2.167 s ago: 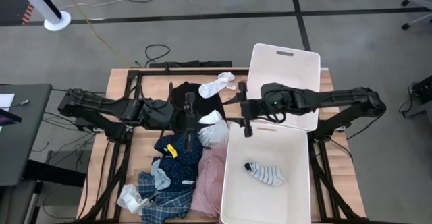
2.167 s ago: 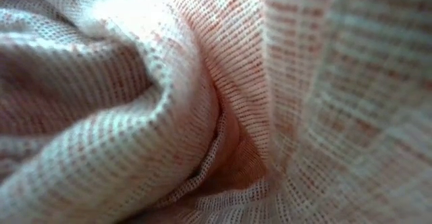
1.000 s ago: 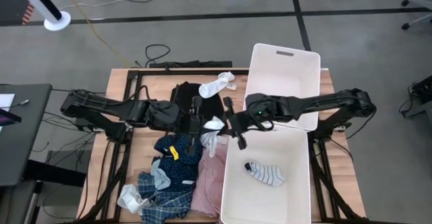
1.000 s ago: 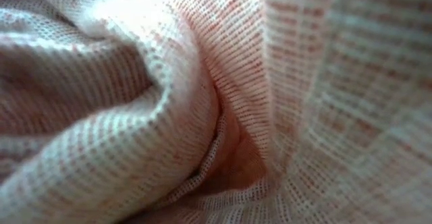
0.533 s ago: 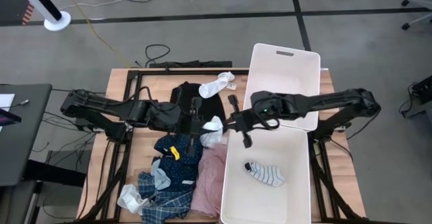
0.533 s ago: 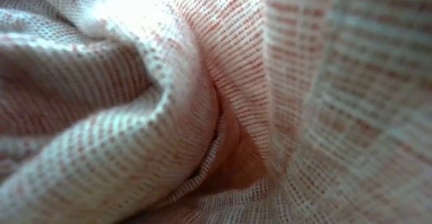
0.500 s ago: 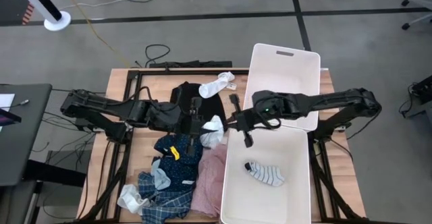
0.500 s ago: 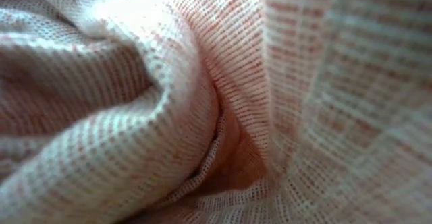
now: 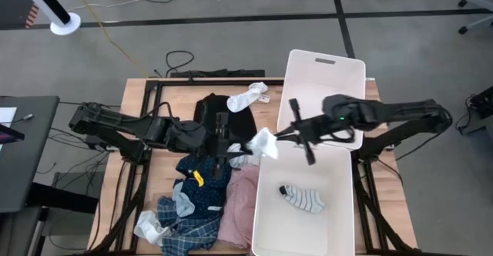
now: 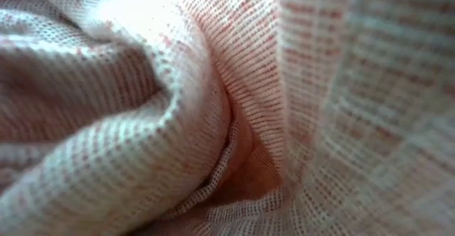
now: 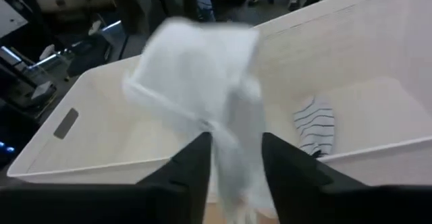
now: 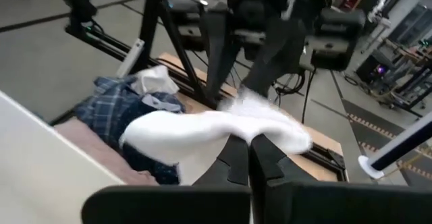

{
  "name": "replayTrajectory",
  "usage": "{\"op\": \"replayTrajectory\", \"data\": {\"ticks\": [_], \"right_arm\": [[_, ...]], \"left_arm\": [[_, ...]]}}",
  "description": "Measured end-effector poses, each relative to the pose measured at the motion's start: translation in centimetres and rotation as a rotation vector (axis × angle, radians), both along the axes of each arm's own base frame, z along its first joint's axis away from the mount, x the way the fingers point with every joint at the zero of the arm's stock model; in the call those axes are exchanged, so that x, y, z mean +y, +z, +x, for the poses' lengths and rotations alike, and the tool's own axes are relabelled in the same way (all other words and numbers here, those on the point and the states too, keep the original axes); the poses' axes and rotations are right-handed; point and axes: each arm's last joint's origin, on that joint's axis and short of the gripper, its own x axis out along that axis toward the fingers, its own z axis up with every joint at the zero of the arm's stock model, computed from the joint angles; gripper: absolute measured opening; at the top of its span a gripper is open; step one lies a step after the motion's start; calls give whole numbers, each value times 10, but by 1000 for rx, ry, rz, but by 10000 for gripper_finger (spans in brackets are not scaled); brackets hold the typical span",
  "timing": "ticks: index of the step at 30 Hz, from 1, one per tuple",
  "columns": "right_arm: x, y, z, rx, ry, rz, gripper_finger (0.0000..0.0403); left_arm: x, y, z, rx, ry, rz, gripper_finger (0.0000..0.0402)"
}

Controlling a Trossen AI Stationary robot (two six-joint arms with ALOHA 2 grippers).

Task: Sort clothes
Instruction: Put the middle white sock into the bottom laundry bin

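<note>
1. Between the two arms, at the left rim of the near white bin (image 9: 266, 210), a white sock (image 9: 263, 143) hangs stretched above the table (image 9: 139, 94).
2. Right claw (image 9: 271, 137): fingers pressed together on one end of the white sock; in the right wrist view the sock (image 12: 216, 133) spreads out from the closed fingertips (image 12: 251, 143).
3. Left claw (image 9: 233, 154): positioned over the clothes pile, just beside the bin rim. In the left wrist view its two fingers (image 11: 196, 166) stand slightly apart with the white sock (image 11: 202, 82) running down between them. Whether they grip the fabric cannot be determined.
4. Near white bin contents: one grey-striped sock (image 9: 302, 197), lying on the bin floor. It also shows in the left wrist view (image 11: 316, 124).
5. Far white bin (image 9: 323, 86): the right arm lies across it.
6. Table contents, left of the bins:
   - black shirt (image 9: 209, 109) and a second white sock (image 9: 248, 96) at the far side;
   - navy dotted piece (image 9: 202, 186) in the middle;
   - pink piece (image 9: 239, 210) against the near bin wall;
   - blue plaid shirt (image 9: 185, 229) at the near edge.
7. Low view: filled entirely by pink woven fabric (image 10: 213, 108).
</note>
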Motion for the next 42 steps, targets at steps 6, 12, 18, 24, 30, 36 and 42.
{"op": "replayTrajectory", "data": {"ticks": [6, 12, 18, 24, 30, 36, 42], "right_arm": [[13, 14, -36, -19, 83, -3, 0], [28, 20, -71, -11, 200, -13, 0], [39, 21, -95, 35, 299, 14, 0], [49, 7, -97, 199, 321, 48, 0], [59, -20, -82, 420, 279, 63, 0], [67, -52, -66, 637, 206, 70, 0], [75, -72, -50, 770, 158, 58, 0]], "left_arm": [[3, -5, -2, 45, 86, 8, 209], [12, -11, -3, 101, 167, -4, 231], [26, -17, -3, 141, 233, -21, 230], [40, -18, -2, 149, 293, -45, 229], [48, -25, -1, 170, 318, -54, 229], [62, -54, 3, 222, 324, -89, 229], [80, -82, 7, 202, 310, -139, 229]]}}
